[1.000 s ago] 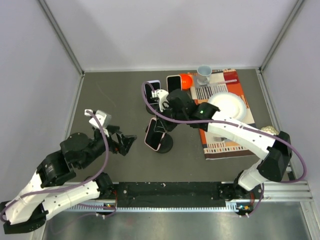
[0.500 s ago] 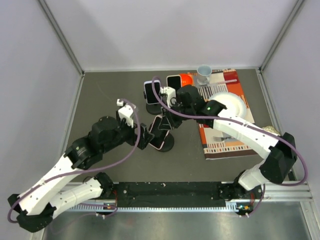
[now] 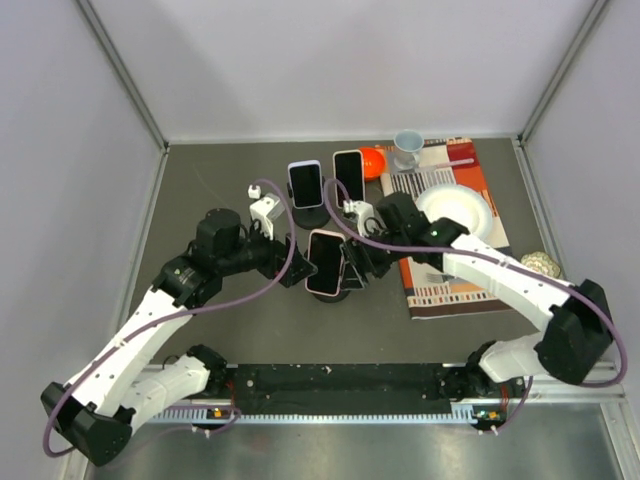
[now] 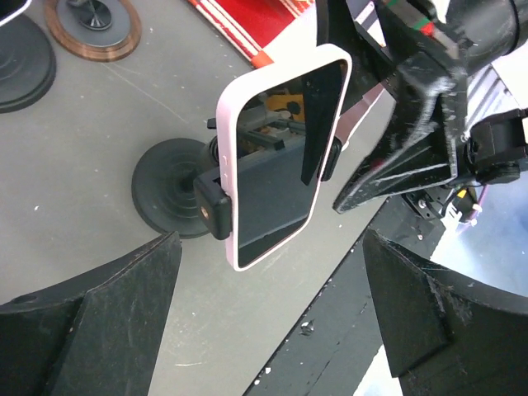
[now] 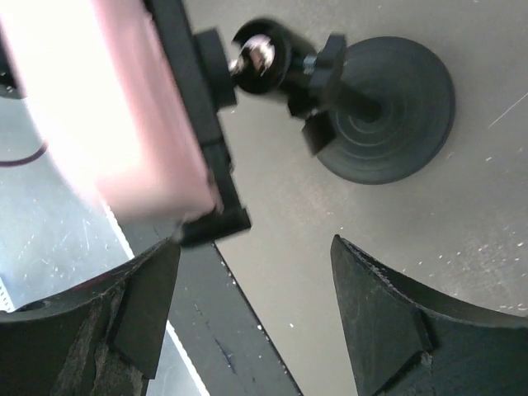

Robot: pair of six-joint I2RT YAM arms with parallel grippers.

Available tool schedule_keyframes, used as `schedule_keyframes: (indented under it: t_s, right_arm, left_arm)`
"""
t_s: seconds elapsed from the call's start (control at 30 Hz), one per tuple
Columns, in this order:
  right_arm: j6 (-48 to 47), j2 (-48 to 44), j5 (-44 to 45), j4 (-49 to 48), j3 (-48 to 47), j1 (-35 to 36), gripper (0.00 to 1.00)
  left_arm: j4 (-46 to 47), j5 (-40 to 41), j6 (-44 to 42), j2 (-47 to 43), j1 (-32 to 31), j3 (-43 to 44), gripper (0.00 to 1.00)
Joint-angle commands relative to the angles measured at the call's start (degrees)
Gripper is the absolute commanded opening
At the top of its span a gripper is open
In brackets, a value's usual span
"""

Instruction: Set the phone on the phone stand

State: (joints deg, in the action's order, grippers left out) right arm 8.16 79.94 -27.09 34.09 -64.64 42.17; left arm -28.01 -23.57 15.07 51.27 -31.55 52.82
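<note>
The phone (image 3: 325, 262), black-screened in a pink case, sits tilted in the clamp of a black phone stand (image 3: 343, 292) at the table's middle. In the left wrist view the phone (image 4: 276, 165) is held by the stand's side clamp (image 4: 213, 206) above its round base (image 4: 169, 198). My left gripper (image 3: 296, 272) is open just left of the phone, its fingers (image 4: 91, 322) wide apart with nothing between them. On the phone's right my right gripper (image 3: 362, 266) is open, close behind the pink back (image 5: 124, 107) and the stand base (image 5: 388, 115), holding nothing.
Two more phones on stands (image 3: 306, 186) (image 3: 348, 176) stand close behind. A striped cloth (image 3: 445, 290) at the right carries a white plate (image 3: 456, 210), a pale blue mug and an orange ball (image 3: 373, 160). A crumpled lump (image 3: 540, 263) lies by the right wall.
The right gripper has opened and let go of the phone, which now rests in the stand's clamp. The left arm swung in from the left, up to the phone.
</note>
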Motion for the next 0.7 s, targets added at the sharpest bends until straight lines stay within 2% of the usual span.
schedule_keyframes:
  t_s: [0.0, 0.1, 0.23, 0.33, 0.43, 0.53, 0.67]
  right_arm:
    - [2.55, -7.95, -4.54, -11.90, 5.74, -0.60, 0.73]
    - [5.45, -10.50, -4.12, -17.11, 9.97, -0.60, 0.73]
    - [11.60, -13.14, -2.43, -30.78, 14.97, -0.60, 0.73]
    - [16.00, -13.41, -2.61, -37.15, 18.05, -0.60, 0.69]
    - [17.59, -12.88, -1.75, -41.03, 19.03, -0.60, 0.61]
    - [18.55, -11.92, -2.00, -42.60, 19.20, -0.60, 0.47]
    - [19.08, -10.86, -3.05, -43.84, 19.20, -0.60, 0.43]
  left_arm:
    - [6.12, -6.05, 1.01, 0.06, 1.49, -2.27, 0.95]
    - [6.91, -6.13, 1.54, 0.76, 2.28, -3.77, 0.95]
    - [8.06, -6.31, 1.81, 1.21, 3.42, -4.56, 0.93]
    - [8.15, -6.75, 1.89, 1.12, 4.30, -4.57, 0.90]
    - [8.06, -7.10, 2.07, -0.20, 4.57, -4.83, 0.88]
    - [6.48, -4.74, 2.94, -2.65, 4.74, -5.70, 0.86]
    - [1.57, -0.61, 4.79, -5.64, 4.74, -6.23, 0.89]
